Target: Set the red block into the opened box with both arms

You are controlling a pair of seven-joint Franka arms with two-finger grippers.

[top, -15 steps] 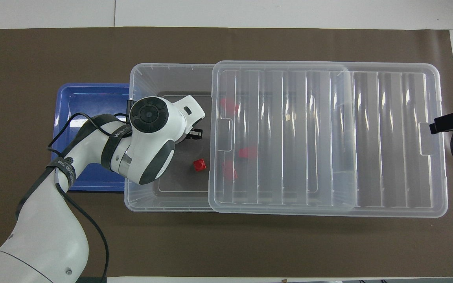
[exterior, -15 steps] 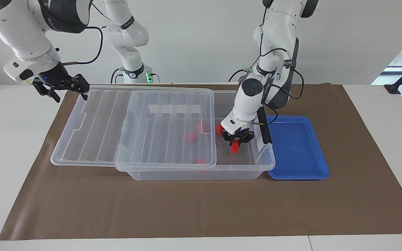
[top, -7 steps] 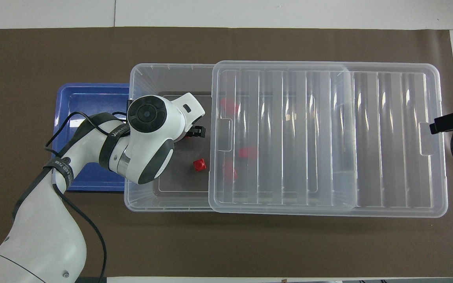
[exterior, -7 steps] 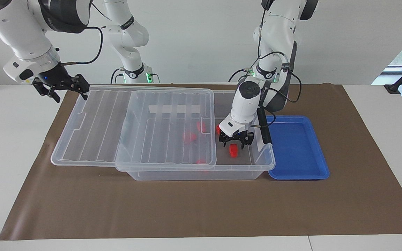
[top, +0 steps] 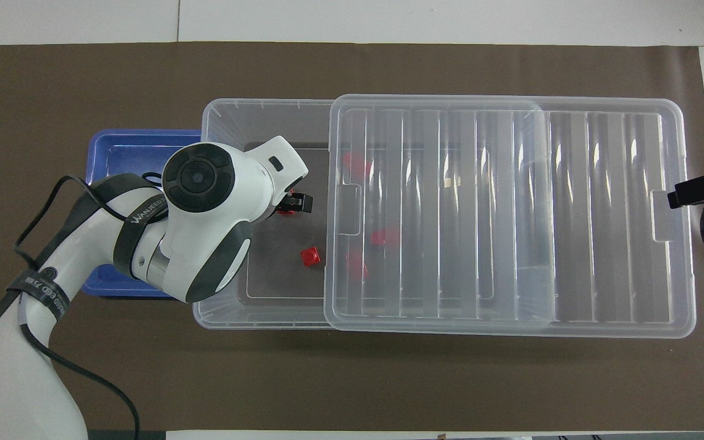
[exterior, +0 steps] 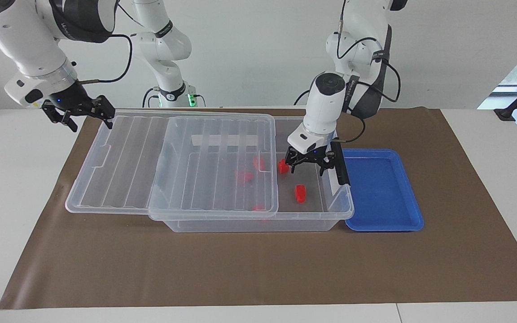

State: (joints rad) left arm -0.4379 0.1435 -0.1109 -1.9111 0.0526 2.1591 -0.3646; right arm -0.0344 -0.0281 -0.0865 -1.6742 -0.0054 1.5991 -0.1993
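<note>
- While the ribbed clear lid (exterior: pixel 173 157) lies slid toward the right arm's end, the translucent plastic box (exterior: pixel 258 222) stands open at the left arm's end, a black latch bar (exterior: pixel 340 168) on that rim and a white label strip (exterior: pixel 225 140) on its wall.
- Left gripper (exterior: pixel 308 162), black and two-fingered, hangs over the uncovered part with fingers spread, holding nothing.
- One small, chunky red block (exterior: pixel 300 193) lies free on the box floor below it; another red block (exterior: pixel 282 166) lies nearer the robots.
- Three more red blocks (exterior: pixel 244 176) show blurred through the lid, making five counted.
- Right gripper (exterior: pixel 79 112) waits with fingers apart just past the lid's edge at its own end.
- One shallow blue tray (exterior: pixel 382 190) sits touching the box's end on the brown mat (exterior: pixel 240 269).
</note>
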